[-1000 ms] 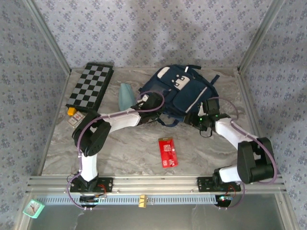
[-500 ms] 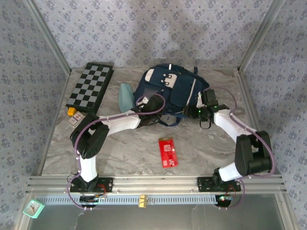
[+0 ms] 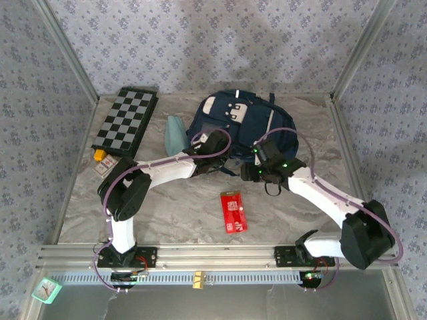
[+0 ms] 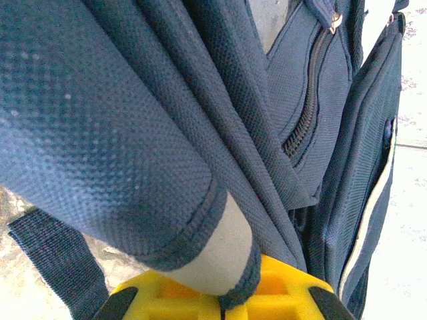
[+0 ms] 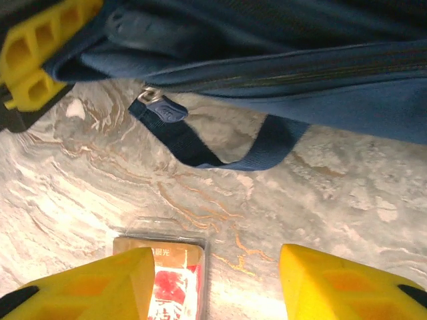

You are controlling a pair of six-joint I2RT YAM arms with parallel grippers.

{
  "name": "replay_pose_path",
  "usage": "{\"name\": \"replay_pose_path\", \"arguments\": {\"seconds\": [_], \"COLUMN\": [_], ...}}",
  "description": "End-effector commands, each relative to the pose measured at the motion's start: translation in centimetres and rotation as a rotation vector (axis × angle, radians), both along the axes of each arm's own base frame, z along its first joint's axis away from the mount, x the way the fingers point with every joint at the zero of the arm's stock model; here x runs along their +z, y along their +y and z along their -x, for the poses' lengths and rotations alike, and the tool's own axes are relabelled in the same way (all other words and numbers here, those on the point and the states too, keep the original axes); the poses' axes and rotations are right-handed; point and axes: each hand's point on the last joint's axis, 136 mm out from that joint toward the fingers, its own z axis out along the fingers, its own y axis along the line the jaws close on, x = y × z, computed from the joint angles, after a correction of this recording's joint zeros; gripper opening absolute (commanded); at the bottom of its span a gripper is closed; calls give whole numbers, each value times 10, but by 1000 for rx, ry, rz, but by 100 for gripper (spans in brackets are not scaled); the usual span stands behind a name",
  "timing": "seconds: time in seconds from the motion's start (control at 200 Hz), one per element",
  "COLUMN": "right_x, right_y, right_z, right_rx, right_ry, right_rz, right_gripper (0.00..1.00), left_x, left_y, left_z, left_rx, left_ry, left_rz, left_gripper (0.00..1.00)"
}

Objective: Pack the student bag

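My left end effector [image 3: 211,148] is clamped on a fold of the student bag [image 3: 240,120], with the navy fabric pinched between its yellow fingers [image 4: 280,293]. The bag sits bunched up at the back middle of the table [image 3: 180,207], to the right of the chessboard [image 3: 127,120]. My right end effector [image 3: 259,168] hovers at the bag's near edge, fingers spread apart with nothing between them. Beneath it a dark strap loop [image 5: 200,143] lies on the marble, and nearer to me a red packet [image 3: 233,211] lies flat on the table.
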Motion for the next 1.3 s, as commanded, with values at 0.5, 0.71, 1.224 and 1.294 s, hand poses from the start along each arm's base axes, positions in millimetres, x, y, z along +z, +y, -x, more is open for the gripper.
{"name": "replay_pose_path", "arguments": {"seconds": [0.5, 0.71, 1.224, 1.294], "right_x": [-2, -7, -19, -18], "right_y": [36, 28, 31, 31], "right_z": [-68, -76, -90, -93], "right_rx": [-38, -45, -11, -14], "right_ry": [-183, -199, -263, -280], "right_rz": [100, 162, 228, 232], "right_gripper": [35, 31, 31, 30], "left_x": [50, 50, 56, 56], "left_y": [-34, -39, -43, -43], "left_z": [5, 5, 6, 5], "left_rx": [-41, -52, -64, -63], "left_ry": [-47, -44, -50, -51], "left_rz": [185, 207, 215, 215], "left_gripper": [0, 0, 0, 0]}}
